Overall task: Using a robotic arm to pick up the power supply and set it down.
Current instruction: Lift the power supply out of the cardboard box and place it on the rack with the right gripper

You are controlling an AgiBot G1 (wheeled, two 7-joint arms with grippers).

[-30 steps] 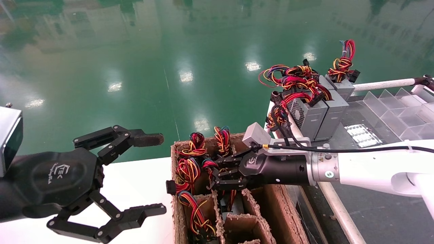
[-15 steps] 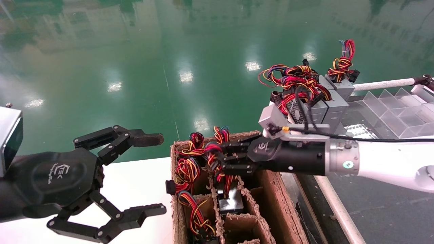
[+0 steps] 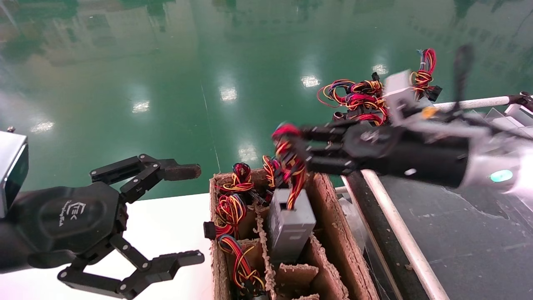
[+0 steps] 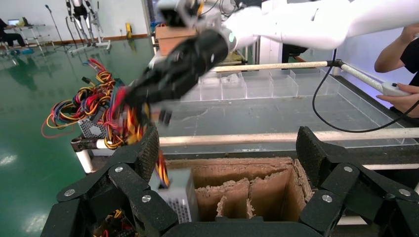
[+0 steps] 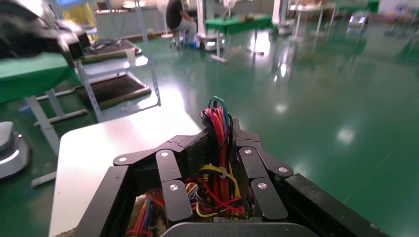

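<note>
Presently the power supply [image 3: 290,225] hangs upright, its long axis close to vertical, with its lower end inside a compartment of the cardboard divider box [image 3: 354,266] and its upper part above the partition edges. Its wire bundle [image 3: 287,160] rises from the top face to the right pincer [image 3: 291,152], which lies directly above the unit and is clenched on the wires, not on the metal case; the right wrist view shows red, yellow and black strands pinched between the fingers [image 5: 249,168]. The unit therefore hangs below the pincer from its own cable, free to swing.

The right arm carries the load alone. The left pincer [image 3: 183,214] hovers over the white counter [image 3: 166,233], released with jaws spread wide, well apart from the box on its left side.

Neighbouring compartments hold other wire bundles [image 3: 227,210]. To the right, beyond the white rail [image 3: 399,237], stands the dark counter [image 3: 458,233], where other grey units [image 3: 362,93] already sit at the far end. The set-down probably lies in that direction, so the case must clear the right wall of the box before any sideways travel.
</note>
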